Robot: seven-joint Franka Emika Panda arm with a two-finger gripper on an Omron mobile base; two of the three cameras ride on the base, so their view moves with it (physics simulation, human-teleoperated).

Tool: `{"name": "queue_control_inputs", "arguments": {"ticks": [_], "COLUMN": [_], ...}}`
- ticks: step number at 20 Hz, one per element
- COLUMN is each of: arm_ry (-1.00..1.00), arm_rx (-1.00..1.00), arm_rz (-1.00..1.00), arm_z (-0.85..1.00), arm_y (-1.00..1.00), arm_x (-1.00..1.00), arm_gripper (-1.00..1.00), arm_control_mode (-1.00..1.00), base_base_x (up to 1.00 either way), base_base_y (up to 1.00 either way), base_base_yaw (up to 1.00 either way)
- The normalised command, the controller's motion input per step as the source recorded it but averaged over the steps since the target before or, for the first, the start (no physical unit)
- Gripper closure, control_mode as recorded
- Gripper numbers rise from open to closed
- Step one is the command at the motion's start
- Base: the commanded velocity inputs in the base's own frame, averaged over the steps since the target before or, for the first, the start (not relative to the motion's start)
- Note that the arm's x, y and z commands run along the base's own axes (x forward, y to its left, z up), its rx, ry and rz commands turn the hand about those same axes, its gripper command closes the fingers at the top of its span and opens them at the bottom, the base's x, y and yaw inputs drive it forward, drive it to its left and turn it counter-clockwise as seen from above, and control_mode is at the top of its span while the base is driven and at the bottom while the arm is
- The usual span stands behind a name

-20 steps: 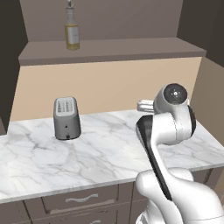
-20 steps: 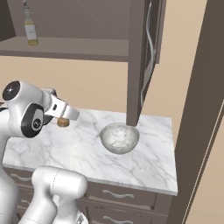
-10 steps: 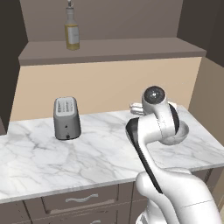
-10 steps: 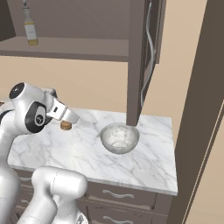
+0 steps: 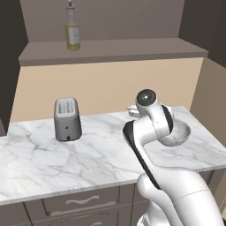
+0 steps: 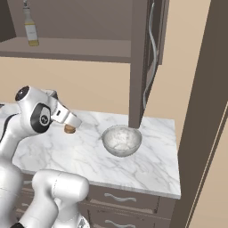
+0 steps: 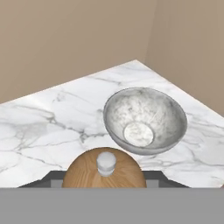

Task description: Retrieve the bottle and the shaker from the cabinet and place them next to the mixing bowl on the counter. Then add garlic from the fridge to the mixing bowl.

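Right, we're on the shaker leg now: the gripper [image 6: 71,126] is clamped on the shaker [image 7: 104,169], whose wooden dome sits between the finger tips at six o'clock in the hand view. The mixing bowl [image 7: 145,119] lies just beyond it at about one o'clock, resting on the counter [image 6: 89,156]. From the right base view we see the shaker hanging a little above the marble, near the bowl but apart from it. The bottle [image 5: 72,31] stands up on the cabinet [image 5: 110,50] shelf, not yet fetched. Next, we reckon: lower gently, keep it upright, set it just beside the bowl's rim without nudging it, then let go.
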Motion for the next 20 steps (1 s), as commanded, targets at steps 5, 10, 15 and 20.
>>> {"name": "queue_control_inputs", "arguments": {"ticks": [5, 10, 15, 20], "arm_ry": [0.00, 0.00, 0.00, 0.00], "arm_rx": [0.00, 0.00, 0.00, 0.00], "arm_rz": [-0.01, 0.00, 0.00, 0.00], "arm_z": [-0.29, -0.28, -0.19, -0.15], "arm_y": [0.00, 0.00, 0.00, 0.00], "arm_x": [0.36, 0.39, 0.27, 0.22], "arm_gripper": [1.00, 1.00, 1.00, 1.00], "arm_control_mode": [-1.00, -1.00, -1.00, -1.00], "base_base_x": [0.00, 0.00, 0.00, 0.00], "base_base_y": [0.00, 0.00, 0.00, 0.00], "base_base_yaw": [0.00, 0.00, 0.00, 0.00]}}
